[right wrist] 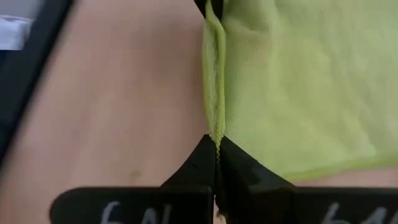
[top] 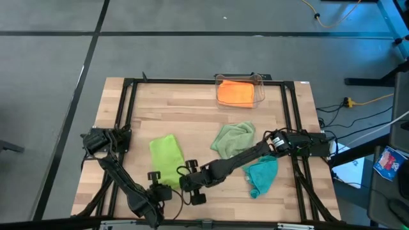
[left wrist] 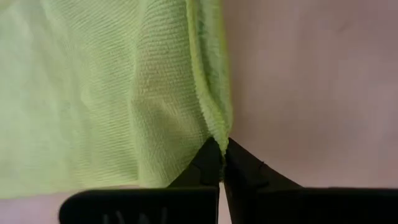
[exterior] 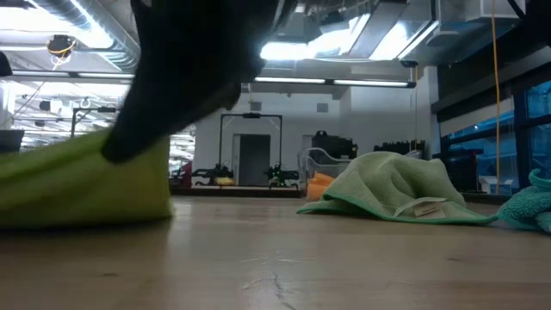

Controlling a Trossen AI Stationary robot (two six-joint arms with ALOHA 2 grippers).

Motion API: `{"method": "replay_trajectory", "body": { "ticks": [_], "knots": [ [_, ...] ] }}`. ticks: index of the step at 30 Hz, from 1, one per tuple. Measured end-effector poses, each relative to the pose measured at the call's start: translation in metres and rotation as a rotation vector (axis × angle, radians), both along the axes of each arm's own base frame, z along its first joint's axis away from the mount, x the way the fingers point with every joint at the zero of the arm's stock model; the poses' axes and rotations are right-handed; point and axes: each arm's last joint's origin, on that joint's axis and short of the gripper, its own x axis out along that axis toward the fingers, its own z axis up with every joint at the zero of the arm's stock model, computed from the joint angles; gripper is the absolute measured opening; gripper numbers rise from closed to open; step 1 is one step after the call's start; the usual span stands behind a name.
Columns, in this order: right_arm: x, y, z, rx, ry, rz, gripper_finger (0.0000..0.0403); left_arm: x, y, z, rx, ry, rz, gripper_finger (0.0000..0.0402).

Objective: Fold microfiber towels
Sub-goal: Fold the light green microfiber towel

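Wooden table [top: 192, 112], ribbed lime towel [top: 166, 153] pinched by both tools

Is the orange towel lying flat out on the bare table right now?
No, the orange towel sits inside the clear plastic bin at the table's far edge, as the high view shows.

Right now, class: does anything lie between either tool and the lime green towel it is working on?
Nothing visible does. The left tool and the right tool are each shut on an edge of the lime green towel at the table's near side. The other towels lie apart from it.
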Motion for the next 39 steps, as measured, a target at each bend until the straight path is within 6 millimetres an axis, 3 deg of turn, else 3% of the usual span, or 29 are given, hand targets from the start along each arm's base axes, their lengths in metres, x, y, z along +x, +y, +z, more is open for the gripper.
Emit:
{"method": "replay_trajectory", "body": {
  "ticks": [6,15,21,39],
  "knots": [
    [-0.005,0.013,0.006,0.019,0.002,0.011,0.0006,0.004,-0.006,0.003,-0.065,-0.033,0.005,0.0],
    [-0.007,0.011,0.008,0.011,0.018,0.005,0.0006,0.012,-0.015,0.047,-0.011,-0.036,-0.024,0.0],
    [-0.006,0.005,0.011,-0.059,-0.003,-0.012,0.0006,0.012,-0.006,0.054,0.066,0.009,-0.011,0.0],
    [0.024,-0.08,0.016,-0.272,-0.063,-0.119,0.0006,0.008,0.038,0.056,0.409,0.183,0.023,0.0]
  ]
}}
